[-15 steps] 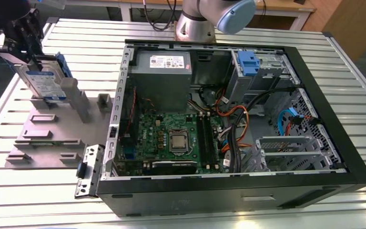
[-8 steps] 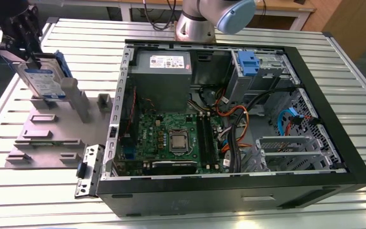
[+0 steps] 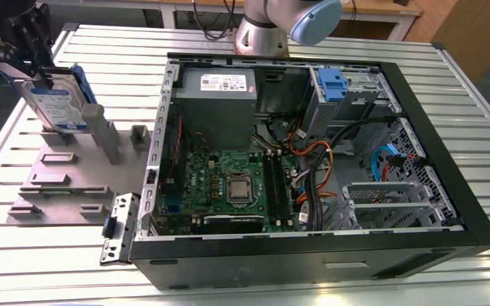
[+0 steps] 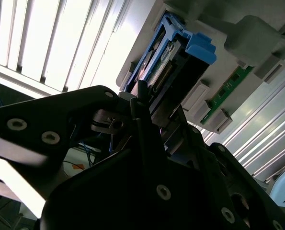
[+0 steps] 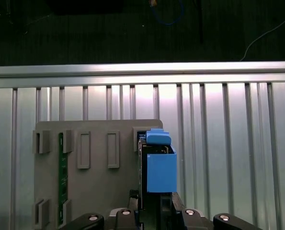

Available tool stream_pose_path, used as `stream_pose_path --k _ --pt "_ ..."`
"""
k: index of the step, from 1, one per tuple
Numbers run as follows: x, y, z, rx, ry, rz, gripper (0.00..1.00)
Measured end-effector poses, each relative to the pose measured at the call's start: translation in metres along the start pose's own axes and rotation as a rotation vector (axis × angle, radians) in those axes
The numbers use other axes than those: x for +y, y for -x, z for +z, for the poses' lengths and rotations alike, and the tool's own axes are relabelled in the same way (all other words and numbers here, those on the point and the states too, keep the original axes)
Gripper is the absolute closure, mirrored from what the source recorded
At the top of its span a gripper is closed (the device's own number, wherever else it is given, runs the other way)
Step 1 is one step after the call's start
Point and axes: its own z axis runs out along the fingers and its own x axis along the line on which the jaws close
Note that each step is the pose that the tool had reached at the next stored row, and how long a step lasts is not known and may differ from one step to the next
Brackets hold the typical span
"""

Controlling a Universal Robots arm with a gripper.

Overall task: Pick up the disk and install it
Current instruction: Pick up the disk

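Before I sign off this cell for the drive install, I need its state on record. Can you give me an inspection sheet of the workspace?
Surface: slatted metal table, carrying the stand and the case.
Job's things: the disk stands on edge in the grey stand. The open computer case lies beside the stand, on the exterior view's right.
Clutter: a green circuit board is slotted in the stand.
Grippers: the gripper is at the disk's upper end. It clamps the disk.
Cables: orange, black and blue cables run inside the case.
Surroundings: the arm's base is behind the case, and wooden furniture stands beyond the table.
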Motion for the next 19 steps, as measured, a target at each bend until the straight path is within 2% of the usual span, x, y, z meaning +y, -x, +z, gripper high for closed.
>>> stream_pose_path --k 11,19 --pt "0.0 0.0 -0.0006 0.0001 0.0002 0.0 0.65" --pt "0.0004 0.0003 -0.0089 0.0002 0.0003 0.0 0.65"
